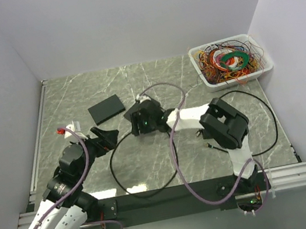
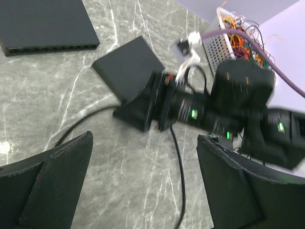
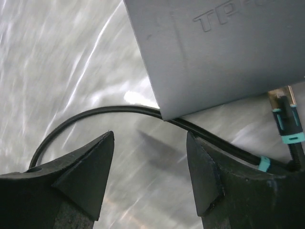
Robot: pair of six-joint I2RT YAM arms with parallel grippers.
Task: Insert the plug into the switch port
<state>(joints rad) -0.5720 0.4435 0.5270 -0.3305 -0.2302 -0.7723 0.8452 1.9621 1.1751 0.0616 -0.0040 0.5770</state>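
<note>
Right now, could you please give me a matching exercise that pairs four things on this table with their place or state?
Things:
1. wire tray
2. left pincer
3. black cable
4. flat black switch

Place or state:
a. lies in a wide loop
b. far right corner
c. open, holding nothing
d. lies flat, left of centre, untouched

Pairs: 1-b, 2-c, 3-a, 4-d

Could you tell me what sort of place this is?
Probably a robotics lab test cell: plain white walls enclose a marble-patterned table, with a bin of coloured wires and a network switch.
</note>
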